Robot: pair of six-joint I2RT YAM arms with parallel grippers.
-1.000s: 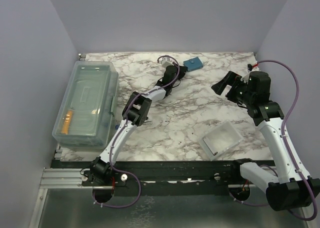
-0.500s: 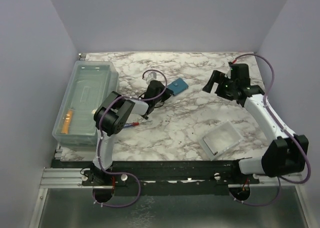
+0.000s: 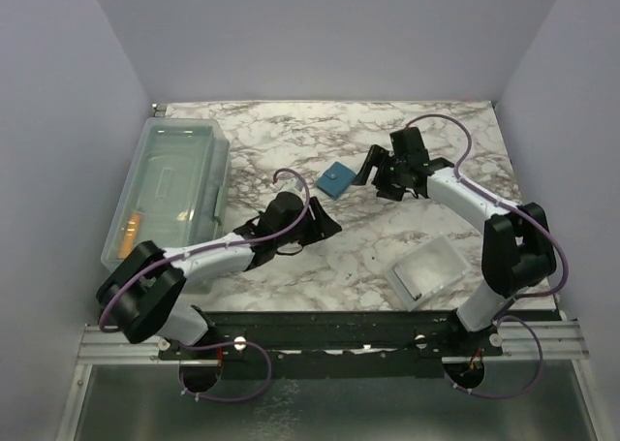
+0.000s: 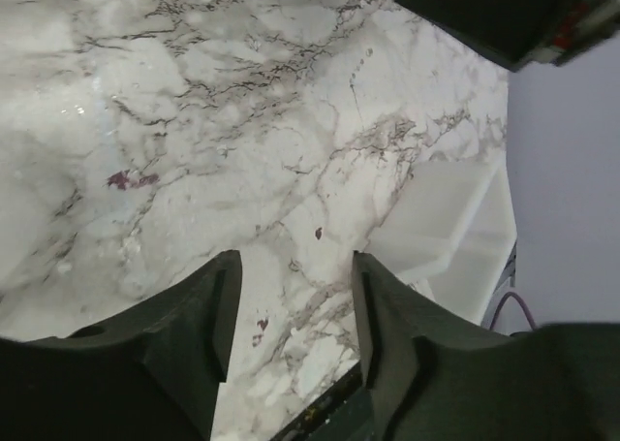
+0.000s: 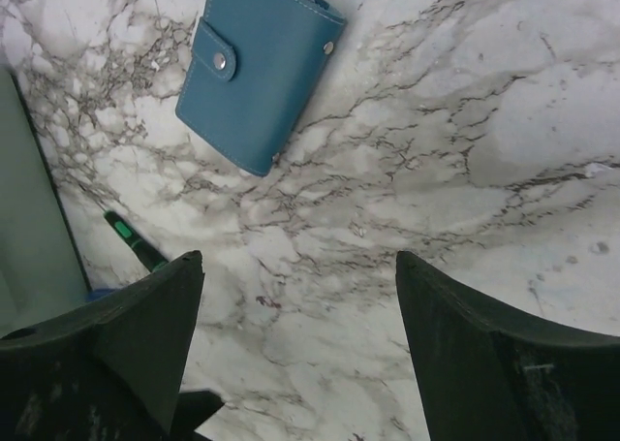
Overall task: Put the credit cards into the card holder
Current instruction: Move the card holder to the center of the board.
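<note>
The card holder (image 3: pixel 336 179), a small teal-blue wallet snapped shut, lies flat on the marble in the middle of the table. In the right wrist view the card holder (image 5: pixel 260 68) lies ahead of my open right gripper (image 5: pixel 298 267), apart from its fingers. My right gripper (image 3: pixel 374 174) hovers just right of it. My left gripper (image 3: pixel 325 226) lies low on the near side of the card holder, and my left gripper (image 4: pixel 295 267) is open with only marble between its fingers. A long orange object shows inside the clear bin.
The large clear plastic bin (image 3: pixel 170 194) stands along the left edge. A shallow white tray (image 3: pixel 428 268) sits near the front right, and the white tray (image 4: pixel 455 228) also shows in the left wrist view. Part of the right arm (image 4: pixel 484 15) hangs at that view's top.
My left gripper has opened, let go of the card holder and drawn back toward the near edge. The card holder came nearer. My right gripper has swung left and down toward it.
</note>
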